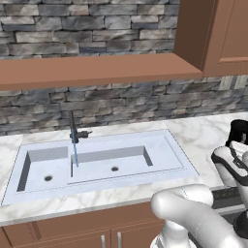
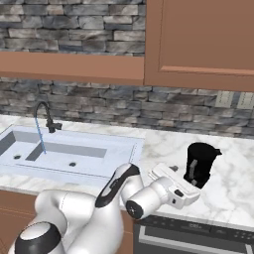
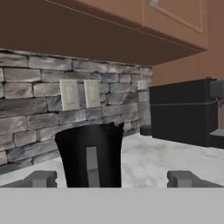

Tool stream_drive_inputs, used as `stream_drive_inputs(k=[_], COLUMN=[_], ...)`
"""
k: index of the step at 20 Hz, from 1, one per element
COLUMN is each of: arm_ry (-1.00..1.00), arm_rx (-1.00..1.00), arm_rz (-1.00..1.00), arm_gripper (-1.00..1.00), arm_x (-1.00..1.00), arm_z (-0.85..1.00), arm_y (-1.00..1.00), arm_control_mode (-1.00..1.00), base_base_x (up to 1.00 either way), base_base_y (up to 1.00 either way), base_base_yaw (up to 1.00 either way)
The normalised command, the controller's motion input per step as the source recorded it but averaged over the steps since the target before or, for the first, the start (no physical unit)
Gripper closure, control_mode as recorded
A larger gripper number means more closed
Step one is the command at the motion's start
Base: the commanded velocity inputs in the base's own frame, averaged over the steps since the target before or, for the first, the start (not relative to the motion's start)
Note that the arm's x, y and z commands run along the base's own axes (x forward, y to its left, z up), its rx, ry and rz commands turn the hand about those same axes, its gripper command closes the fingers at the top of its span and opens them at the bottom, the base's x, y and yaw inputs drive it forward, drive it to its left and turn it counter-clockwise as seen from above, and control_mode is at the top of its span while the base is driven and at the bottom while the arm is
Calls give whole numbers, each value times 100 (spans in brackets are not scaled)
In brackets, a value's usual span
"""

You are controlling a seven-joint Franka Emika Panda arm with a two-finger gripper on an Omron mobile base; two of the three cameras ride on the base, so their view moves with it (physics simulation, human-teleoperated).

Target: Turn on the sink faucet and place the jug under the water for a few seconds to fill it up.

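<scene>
The black jug [image 2: 201, 158] stands upright on the marble counter, right of the sink [image 2: 125, 147]. My gripper [image 2: 194, 171] is open and level with it, one finger showing in front of its body. In the hand view the jug [image 3: 92, 151] sits close ahead between the two spread fingertips [image 3: 42, 179], nearer the left one, and nothing touches it. At the back of the sink [image 1: 174, 154] rises the dark gooseneck faucet [image 1: 72, 127], and a thin blue stream of water [image 1: 75, 154] falls from it by the basin divider. The faucet [image 2: 45, 113] and water [image 2: 40, 137] are far left of the jug [image 1: 238, 130].
A black boxy appliance [image 3: 183, 111] stands on the counter right of the jug, by the wall. Pale wall outlets [image 3: 70, 94] sit on the stone backsplash behind it. Wooden upper cabinets [image 2: 198, 39] hang overhead. A dark stove edge [image 2: 198, 229] lies below the counter front.
</scene>
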Motion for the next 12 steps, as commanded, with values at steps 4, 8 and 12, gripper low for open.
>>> stream_drive_inputs(k=[4, 8, 12], arm_ry=[0, 0, 0], arm_rx=[0, 0, 0], arm_rz=[2, 2, 1], arm_gripper=[-100, -100, -100], arm_x=[35, 34, 30], arm_z=[-23, -20, -19], arm_y=[-9, -9, -10], arm_control_mode=[-100, -100, -100], base_base_x=[0, 0, 0], base_base_y=[0, 0, 0], base_base_yaw=[0, 0, 0])
